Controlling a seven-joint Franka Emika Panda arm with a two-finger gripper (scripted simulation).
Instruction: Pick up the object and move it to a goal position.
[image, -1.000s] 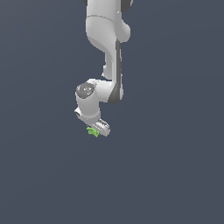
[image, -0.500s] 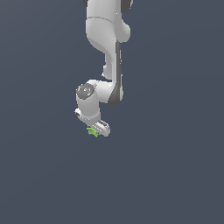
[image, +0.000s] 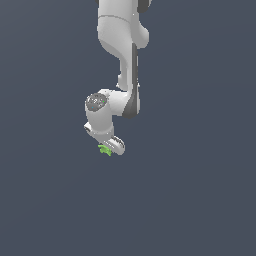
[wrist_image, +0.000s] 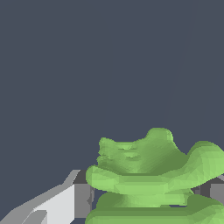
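The object (image: 105, 149) is being rendered in bright green, with paler lime highlights on its lobes and darker olive shading in its folds in the wrist view (wrist_image: 148, 175). The arm (image: 117, 55) is being shown in white with a dark grey strip along one side and a grey disc on its joint. The fingers (wrist_image: 65, 203) are being shown in white and mid grey. The background is being rendered as a plain, unpatterned slate blue-grey.
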